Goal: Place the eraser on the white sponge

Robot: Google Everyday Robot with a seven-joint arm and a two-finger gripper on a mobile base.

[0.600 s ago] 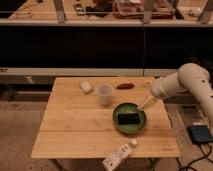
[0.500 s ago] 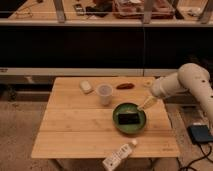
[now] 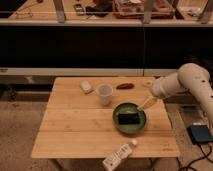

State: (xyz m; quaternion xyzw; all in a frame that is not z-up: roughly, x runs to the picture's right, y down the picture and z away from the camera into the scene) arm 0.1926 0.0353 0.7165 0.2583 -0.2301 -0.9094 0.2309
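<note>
The black eraser lies flat inside the green bowl on the right half of the wooden table. The white sponge lies near the table's far left edge, left of the translucent cup. My gripper hangs at the end of the white arm coming in from the right, high above the bowl's far right rim, up and right of the eraser. It holds nothing that I can see.
A reddish-brown oblong thing lies at the table's far edge. A white bottle with a label lies on its side at the front edge. The wooden table stands before a dark shelf unit. A blue device lies on the floor at right.
</note>
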